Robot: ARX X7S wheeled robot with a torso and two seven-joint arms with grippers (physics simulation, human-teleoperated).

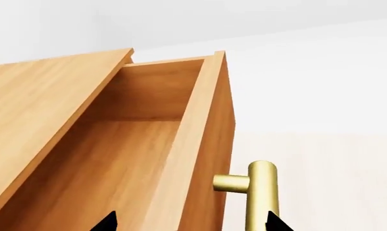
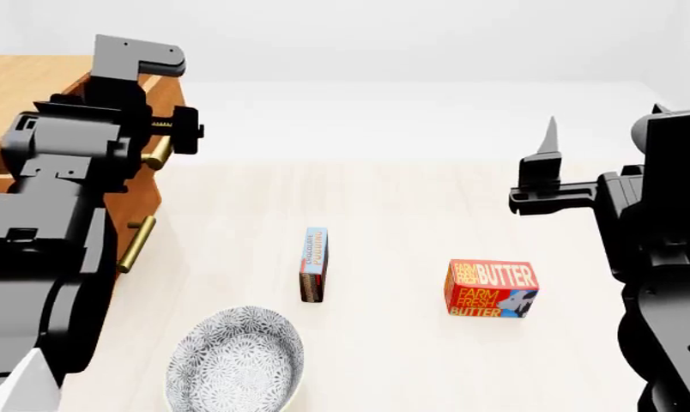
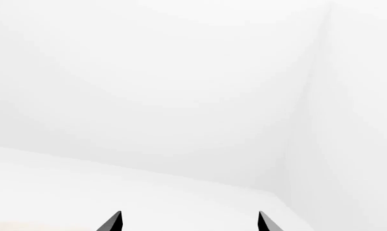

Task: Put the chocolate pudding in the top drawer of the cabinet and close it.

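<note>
The chocolate pudding [image 2: 314, 264], a slim box with a light blue top and a brown and red lower part, stands on edge on the pale table. The cabinet [image 2: 25, 86] is at the far left. Its top drawer [image 1: 116, 159] is pulled out and its inside looks bare. My left gripper [image 1: 191, 222] is open at the drawer front, with the brass handle [image 1: 263, 192] just inside one fingertip. In the head view my right gripper [image 2: 547, 148] is raised over the table's right side, well away from the pudding. The right gripper [image 3: 189, 222] is open and holds nothing.
A red "Farm Fresh Butter" box [image 2: 491, 288] stands right of the pudding. A patterned bowl [image 2: 236, 360] sits near the front, left of the pudding. The lower drawer's handle [image 2: 136, 243] sticks out below my left arm. White walls lie behind.
</note>
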